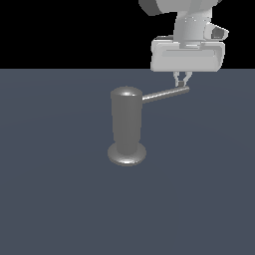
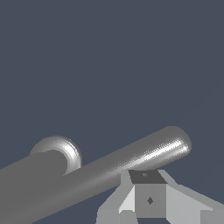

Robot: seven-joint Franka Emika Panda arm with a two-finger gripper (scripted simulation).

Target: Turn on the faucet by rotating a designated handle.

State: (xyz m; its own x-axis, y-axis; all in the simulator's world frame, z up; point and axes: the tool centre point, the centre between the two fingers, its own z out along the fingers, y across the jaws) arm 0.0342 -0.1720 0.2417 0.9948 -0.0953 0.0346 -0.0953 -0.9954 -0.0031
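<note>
The arm is pale grey and smooth, with rounded casings and a darker grey band at the upper joint. Below it sits a wide, flat, box-like hand with rounded corners and a thin seam along its upper face. The gripper has two small, slim, light grey fingers. In the wrist view, a finger looks blocky and faceted, with a dark top face and a small diamond mark.

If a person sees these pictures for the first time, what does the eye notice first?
First, the grey faucet, standing upright alone on the dark floor in the middle of the exterior view. Next, its slim handle pointing to the exterior view's right, with the pale gripper hanging just above the handle's tip, fingers close together.
</note>
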